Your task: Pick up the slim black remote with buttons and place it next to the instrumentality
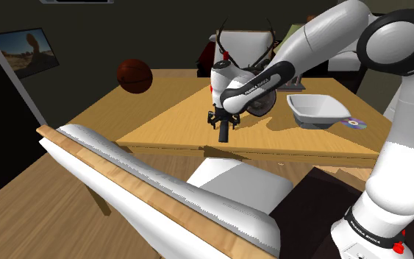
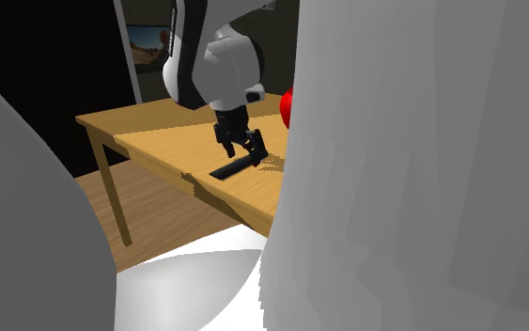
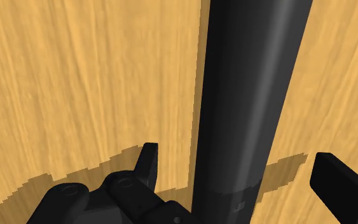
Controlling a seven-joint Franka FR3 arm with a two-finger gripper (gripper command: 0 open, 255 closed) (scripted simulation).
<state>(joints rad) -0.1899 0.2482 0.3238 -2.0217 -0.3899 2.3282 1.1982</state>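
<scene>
1. A chair (image 1: 146,184), white cushions on a pale wood frame, stands at the table's front edge.
2. The table (image 1: 168,125) is smooth light wood with fine grain.
3. The remote (image 3: 247,83), a slim, black, rounded bar, lies flat on the table near that edge.
4. The black gripper (image 3: 238,162) is spread wide, one finger on each side of the remote, neither touching it.
5. An angular white bowl (image 1: 315,109) and a brown ball (image 1: 134,75) sit farther back on the table.

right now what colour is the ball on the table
The ball is dark reddish brown; the shoulder view shows it best.
</scene>
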